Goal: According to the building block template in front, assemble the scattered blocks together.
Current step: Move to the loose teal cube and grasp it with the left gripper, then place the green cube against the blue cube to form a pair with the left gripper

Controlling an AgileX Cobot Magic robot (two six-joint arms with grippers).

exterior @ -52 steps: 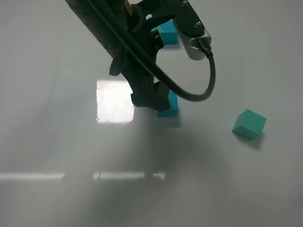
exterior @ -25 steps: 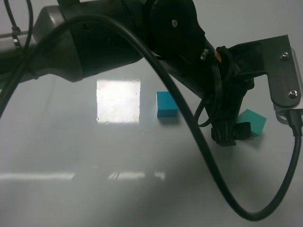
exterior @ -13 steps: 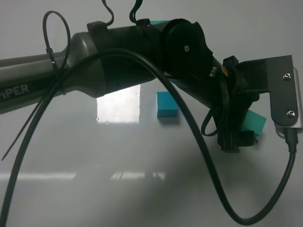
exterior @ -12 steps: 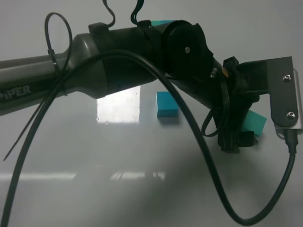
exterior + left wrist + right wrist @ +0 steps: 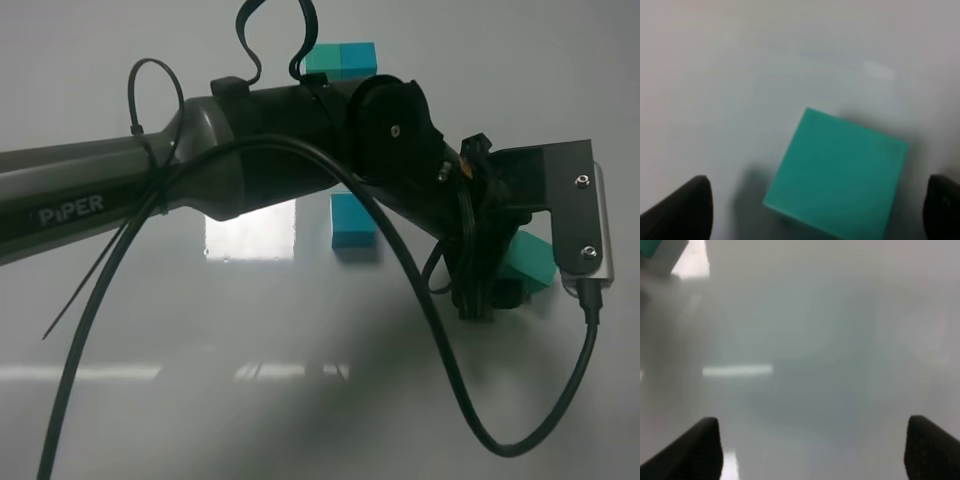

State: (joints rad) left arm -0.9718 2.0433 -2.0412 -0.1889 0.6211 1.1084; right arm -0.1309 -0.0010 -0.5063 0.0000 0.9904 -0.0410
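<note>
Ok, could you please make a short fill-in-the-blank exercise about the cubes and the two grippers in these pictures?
1. The left gripper is spread around a loose cube whose colour is ____.
2. Its jaws are ____, not closed on that cube.
3. The building block template consists of ____ joined cubes.
4. The right gripper holds ____.

Missing words: sea-green; open; two; nothing.
</note>
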